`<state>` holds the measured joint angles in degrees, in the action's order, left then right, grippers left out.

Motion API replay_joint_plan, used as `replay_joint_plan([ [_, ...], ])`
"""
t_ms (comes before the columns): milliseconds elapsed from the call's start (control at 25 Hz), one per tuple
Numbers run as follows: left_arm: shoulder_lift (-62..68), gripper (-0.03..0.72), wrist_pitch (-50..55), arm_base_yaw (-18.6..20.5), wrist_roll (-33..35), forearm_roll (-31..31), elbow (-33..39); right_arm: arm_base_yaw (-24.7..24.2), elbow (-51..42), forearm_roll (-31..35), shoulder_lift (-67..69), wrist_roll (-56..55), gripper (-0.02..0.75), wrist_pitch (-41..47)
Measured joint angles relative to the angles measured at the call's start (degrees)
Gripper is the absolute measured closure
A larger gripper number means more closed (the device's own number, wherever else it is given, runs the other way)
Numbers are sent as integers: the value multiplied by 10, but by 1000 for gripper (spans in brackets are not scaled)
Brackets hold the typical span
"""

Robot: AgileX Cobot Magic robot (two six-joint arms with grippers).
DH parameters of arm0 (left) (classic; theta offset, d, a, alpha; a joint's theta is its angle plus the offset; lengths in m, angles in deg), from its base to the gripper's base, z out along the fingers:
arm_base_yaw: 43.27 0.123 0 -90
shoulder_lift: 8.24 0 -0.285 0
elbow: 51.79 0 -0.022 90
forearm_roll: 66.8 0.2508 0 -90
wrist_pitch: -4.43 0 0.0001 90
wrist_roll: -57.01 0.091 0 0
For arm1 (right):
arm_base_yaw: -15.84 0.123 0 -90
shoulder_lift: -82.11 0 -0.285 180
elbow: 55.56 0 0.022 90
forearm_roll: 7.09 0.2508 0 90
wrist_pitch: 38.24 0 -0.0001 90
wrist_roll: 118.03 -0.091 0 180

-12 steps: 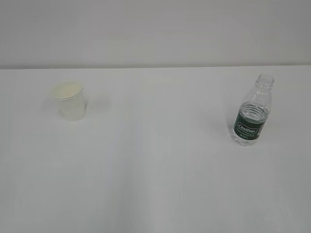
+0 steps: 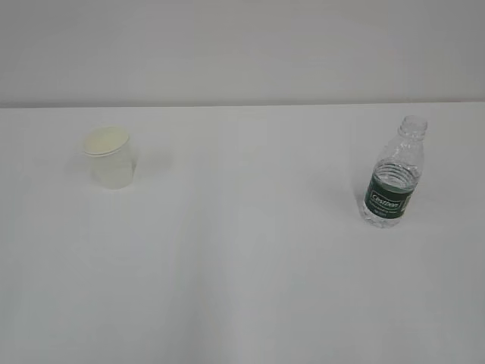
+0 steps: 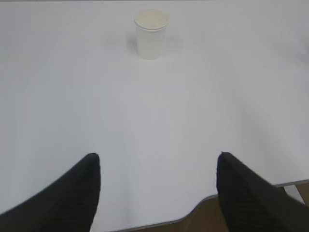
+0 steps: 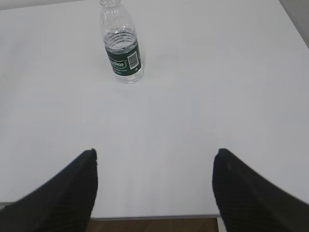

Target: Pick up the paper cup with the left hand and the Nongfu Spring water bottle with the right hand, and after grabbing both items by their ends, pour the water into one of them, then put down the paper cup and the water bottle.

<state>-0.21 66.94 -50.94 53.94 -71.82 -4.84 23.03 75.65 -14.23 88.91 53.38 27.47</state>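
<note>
On a bare white tabletop [image 2: 242,288], the paper cup [image 2: 111,157] stands upright at middle left of the exterior view and the water bottle [image 2: 394,176] stands upright at middle right, well apart; neither arm shows in that view.

From the left wrist view, the cup [image 3: 151,33] sits at the top of the frame, just left of centre, straight ahead of the left hand's pincer [image 3: 158,193] and far from it. Its long axis runs vertical, mouth up. The pincer's two black fingers [image 3: 72,193] fill the lower corners of the frame, spread wide with nothing between them, hanging above the near edge of the tabletop.

From the right wrist view, the bottle [image 4: 121,46] stands at upper left of the frame, capless, green label band facing the camera, water visible to about the shoulder. It lies ahead and off to the left of the right hand's pincer [image 4: 154,191], whose fingers [image 4: 241,193] are likewise parted wide and empty, low in the frame.

Each arm appears to face its own object from the near side, so the reach ahead looks like a straight advance for the left and a forward-and-leftward one for the right. Both grasps are yet to be made.
</note>
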Motion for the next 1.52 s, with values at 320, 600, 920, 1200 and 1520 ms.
replay_joint_plan([
  [320, 0, 154, 0, 0, 0, 0, 0, 0, 0, 0, 0, 0, 183, 0],
  [600, 0, 162, 0, 0, 0, 0, 0, 0, 0, 0, 0, 0, 183, 0],
  [920, 0, 164, 0, 0, 0, 0, 0, 0, 0, 0, 0, 0, 183, 0],
  [1200, 0, 165, 0, 0, 0, 0, 0, 0, 0, 0, 0, 0, 183, -3],
  [1520, 0, 165, 0, 0, 0, 0, 0, 0, 8, 9, 0, 58, 183, -27],
])
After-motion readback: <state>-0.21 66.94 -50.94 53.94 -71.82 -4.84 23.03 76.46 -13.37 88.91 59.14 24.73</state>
